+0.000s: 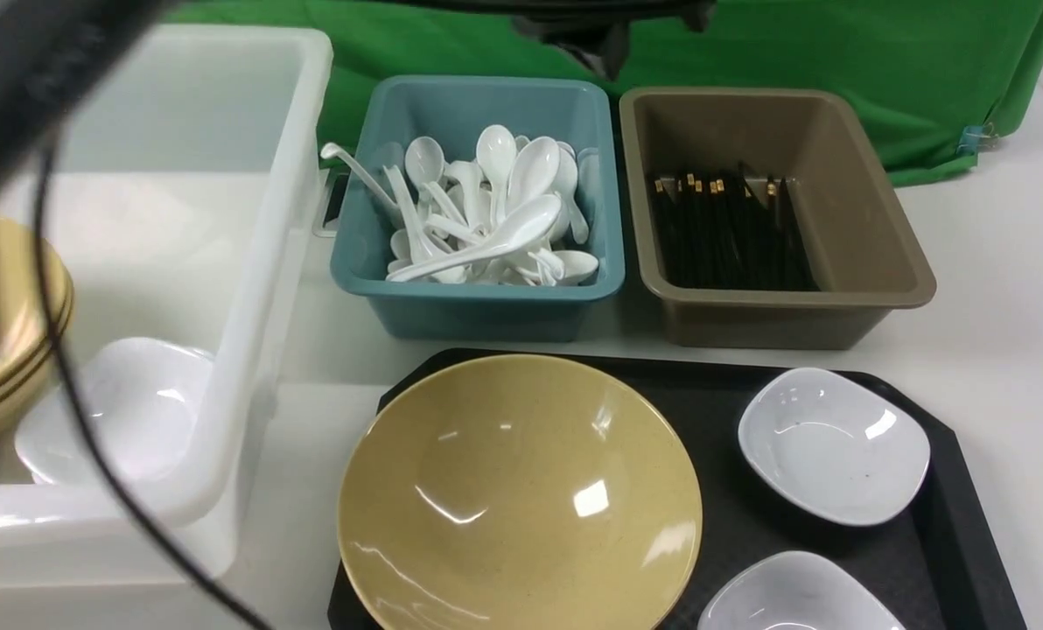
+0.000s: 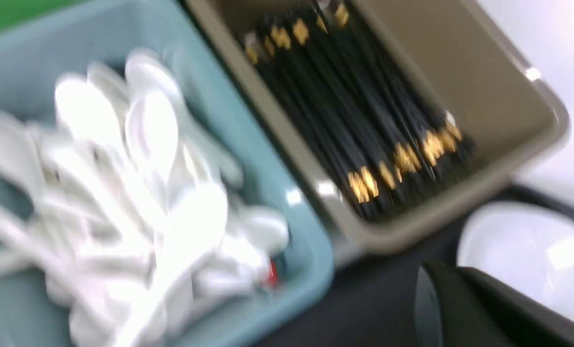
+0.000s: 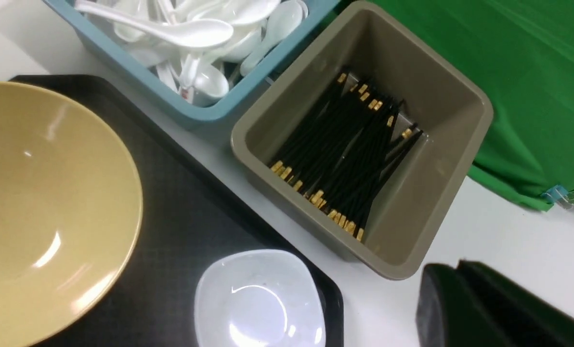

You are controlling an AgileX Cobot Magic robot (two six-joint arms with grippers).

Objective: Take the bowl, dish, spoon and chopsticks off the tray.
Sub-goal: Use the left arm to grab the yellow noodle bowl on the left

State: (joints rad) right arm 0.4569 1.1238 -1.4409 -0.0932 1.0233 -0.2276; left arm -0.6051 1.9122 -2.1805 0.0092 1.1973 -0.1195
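Observation:
The mustard bowl (image 1: 521, 490) sits on the left half of the black tray (image 1: 955, 525). A white dish (image 1: 834, 446) rests on the tray's right side, and a second one (image 1: 797, 599) lies nearer to me. No spoon or chopsticks show on the tray. White spoons (image 1: 486, 219) are piled in the blue tub, and black chopsticks (image 1: 731, 232) lie in the brown tub. My left gripper (image 2: 448, 270) is shut and empty, in a blurred view over the tray's far edge by both tubs. My right gripper (image 3: 455, 265) is shut and empty above the table beside the brown tub (image 3: 364, 135).
The blue tub (image 1: 478, 306) and the brown tub (image 1: 775, 315) stand side by side behind the tray. A big white bin (image 1: 250, 219) on the left holds stacked mustard bowls (image 1: 14, 332) and white dishes (image 1: 136, 402). My left arm (image 1: 31, 79) crosses the upper left corner. Green cloth hangs at the back.

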